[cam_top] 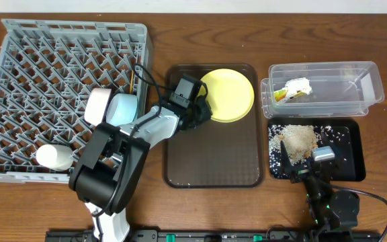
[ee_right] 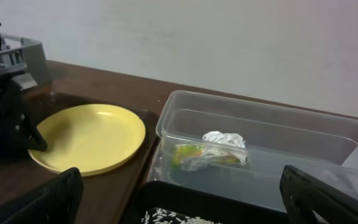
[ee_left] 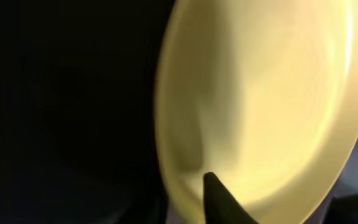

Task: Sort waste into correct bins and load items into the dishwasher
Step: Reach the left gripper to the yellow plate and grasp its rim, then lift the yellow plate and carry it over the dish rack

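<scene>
A yellow plate (cam_top: 230, 94) lies at the far right of the brown tray (cam_top: 213, 161). It fills the left wrist view (ee_left: 272, 93) and shows at the left of the right wrist view (ee_right: 89, 137). My left gripper (cam_top: 203, 111) is at the plate's left rim, with one finger (ee_left: 219, 196) over the rim and the other hidden beneath, closing on it. My right gripper (cam_top: 301, 165) is open and empty, well above the black tray (cam_top: 345, 144) holding a pile of rice (cam_top: 299, 140). A crumpled wrapper (cam_top: 294, 89) lies in the clear bin (cam_top: 324, 87).
A grey dish rack (cam_top: 46, 67) stands at the left. It holds a white cup (cam_top: 99, 104), a light blue cup (cam_top: 123, 109) and a white bottle-like item (cam_top: 54, 156). The brown tray holds nothing else.
</scene>
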`<state>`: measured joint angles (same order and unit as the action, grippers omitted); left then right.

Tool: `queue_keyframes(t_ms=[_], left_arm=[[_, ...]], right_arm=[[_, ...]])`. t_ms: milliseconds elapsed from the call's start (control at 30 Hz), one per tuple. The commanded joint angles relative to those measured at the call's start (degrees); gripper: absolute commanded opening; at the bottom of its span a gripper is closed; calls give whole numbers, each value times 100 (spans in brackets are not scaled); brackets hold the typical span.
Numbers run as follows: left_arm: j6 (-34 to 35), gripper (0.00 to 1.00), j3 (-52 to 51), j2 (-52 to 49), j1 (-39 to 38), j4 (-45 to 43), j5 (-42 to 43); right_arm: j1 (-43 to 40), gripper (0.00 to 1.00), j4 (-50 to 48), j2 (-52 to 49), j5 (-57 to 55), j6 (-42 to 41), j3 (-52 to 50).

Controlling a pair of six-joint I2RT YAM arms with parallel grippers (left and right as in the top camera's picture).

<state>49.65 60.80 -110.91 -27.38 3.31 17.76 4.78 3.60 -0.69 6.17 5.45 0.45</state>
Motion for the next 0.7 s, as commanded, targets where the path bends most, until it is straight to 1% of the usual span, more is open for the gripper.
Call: queue_keyframes(t_ms=[0,33,100,233,333,400,533,667], left_arm=[[61,19,-96,-286,37,57,437],[61,14,-96,-286,66,46,514],[59,9,-96,-286,136,37,651],[-232,8,-96,-284,302,24,922],[-654,8,-90,-216,448,2,1187],[-682,8,-87,-87,584,0,1366],[-1008,8,-87,446,918,2,1784],[-1318,8,-87,1226,1388,2,2559]], right_arm=[[-35,99,13,31,-15,-7,-13],[-35,99,13,31,-15,-7,-13],[-35,99,11,31,-15,-4,-13],[-35,99,13,31,-15,-7,-13],[-35,99,13,31,-15,-7,-13],[-35,99,13,31,-15,-7,-13],[-35,99,13,31,-15,-7,-13],[-35,99,13,31,-15,-7,-13]])
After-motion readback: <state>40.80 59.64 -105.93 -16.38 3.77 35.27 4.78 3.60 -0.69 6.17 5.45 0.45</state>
